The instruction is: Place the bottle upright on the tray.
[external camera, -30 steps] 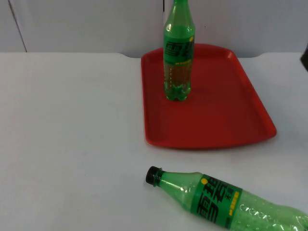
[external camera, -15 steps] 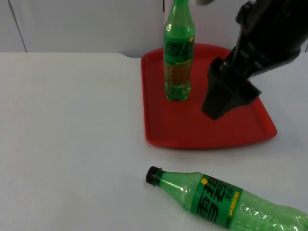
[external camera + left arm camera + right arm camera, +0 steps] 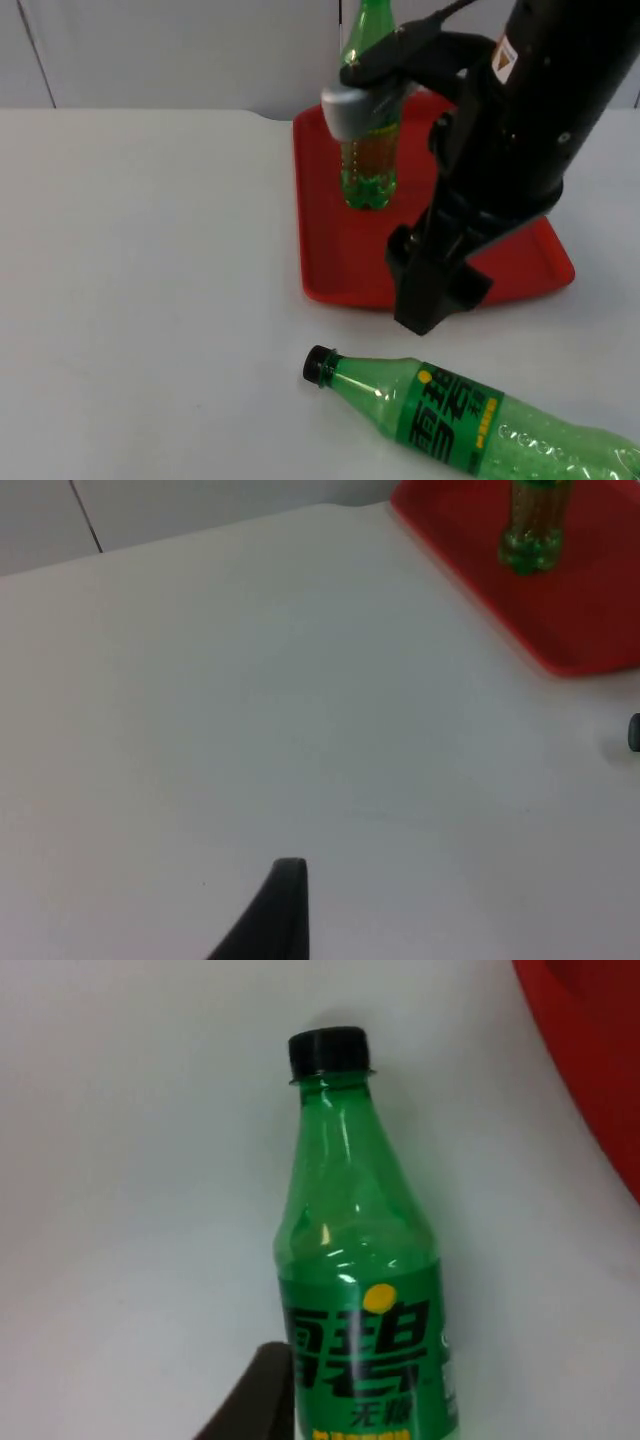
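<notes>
A green bottle [image 3: 450,415] with a black cap [image 3: 318,364] lies on its side on the white table, just in front of the red tray [image 3: 340,250]. My right gripper [image 3: 430,300] hangs over the tray's front edge, a little above and behind the lying bottle's neck. The right wrist view looks along that bottle [image 3: 360,1290] with its cap [image 3: 329,1052] pointing away. A second green bottle [image 3: 368,170] stands upright at the tray's back left, its middle partly hidden behind the right arm. My left gripper [image 3: 285,910] waits over bare table to the left of the tray [image 3: 590,630].
The grey partition wall runs behind the tray. White table top stretches wide to the left of the tray and the lying bottle. The lying bottle's base reaches the picture's lower right edge in the top view.
The right arm has come in from the upper right and swept down and left across the tray, and is still moving at its front edge. Both bottles and the tray stay where they were.
</notes>
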You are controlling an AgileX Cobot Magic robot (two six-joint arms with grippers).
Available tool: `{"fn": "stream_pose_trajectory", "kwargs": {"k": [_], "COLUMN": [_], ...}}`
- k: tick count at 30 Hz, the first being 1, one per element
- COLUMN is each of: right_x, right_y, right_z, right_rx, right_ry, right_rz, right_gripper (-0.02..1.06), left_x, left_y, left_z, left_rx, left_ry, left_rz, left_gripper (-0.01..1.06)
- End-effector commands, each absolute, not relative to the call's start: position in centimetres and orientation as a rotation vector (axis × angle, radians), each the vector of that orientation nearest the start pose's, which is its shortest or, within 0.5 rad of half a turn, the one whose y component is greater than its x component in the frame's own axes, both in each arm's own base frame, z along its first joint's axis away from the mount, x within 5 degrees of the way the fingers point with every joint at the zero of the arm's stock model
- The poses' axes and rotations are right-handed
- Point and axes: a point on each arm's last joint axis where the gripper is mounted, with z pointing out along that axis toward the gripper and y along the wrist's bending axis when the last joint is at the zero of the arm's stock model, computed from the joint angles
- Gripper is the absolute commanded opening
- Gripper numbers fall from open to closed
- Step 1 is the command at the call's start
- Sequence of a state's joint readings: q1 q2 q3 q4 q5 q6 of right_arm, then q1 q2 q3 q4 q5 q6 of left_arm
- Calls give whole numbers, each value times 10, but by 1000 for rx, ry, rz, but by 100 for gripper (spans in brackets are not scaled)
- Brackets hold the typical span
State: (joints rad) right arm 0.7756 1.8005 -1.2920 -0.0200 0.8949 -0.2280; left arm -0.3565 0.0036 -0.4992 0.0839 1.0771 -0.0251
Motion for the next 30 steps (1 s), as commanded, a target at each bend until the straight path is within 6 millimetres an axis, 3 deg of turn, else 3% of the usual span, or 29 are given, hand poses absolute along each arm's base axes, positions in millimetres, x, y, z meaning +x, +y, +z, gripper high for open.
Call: {"fn": "stream_pose_trajectory", "kwargs": {"k": [1,7,20,30], "right_x": [257,252,245,253], "right_y": [259,274,267,277], "right_z": [214,190,143,114], "right_rx": [-1423,-1494,-1501,-1494], "right_ry": [2527,2538,2564,2512], "right_rz": [73,63,34,55], "right_gripper": [99,99,99,99], "left_x": [-2,-2,-2,-2], "left_y": [9,9,9,9], "left_z": [275,275,275,275], "left_rx": [345,345,345,345], "left_ry": [2034,2034,2034,2034], "left_rz": [-132,-132,-132,-132], "left_gripper": [105,105,105,105]}}
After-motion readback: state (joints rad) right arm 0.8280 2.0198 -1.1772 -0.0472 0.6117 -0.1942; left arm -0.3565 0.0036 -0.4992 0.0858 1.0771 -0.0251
